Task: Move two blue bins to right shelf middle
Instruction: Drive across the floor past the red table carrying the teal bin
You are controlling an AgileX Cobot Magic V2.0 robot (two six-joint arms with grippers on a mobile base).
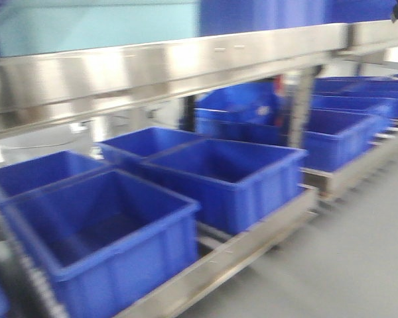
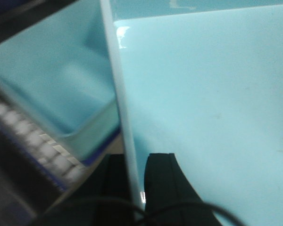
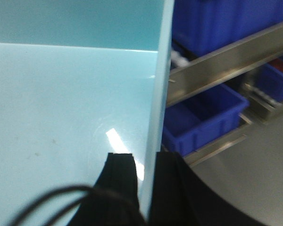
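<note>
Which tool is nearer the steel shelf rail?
Right. The right tool grips a wall of the pale blue bin, steel shelf rail just beyond it; the left tool grips another wall, a roller rail visible to its left.

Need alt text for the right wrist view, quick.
The right end effector grips the side wall of a pale blue bin, one finger on each side. To the right, dark blue bins sit on a steel shelf.
</note>
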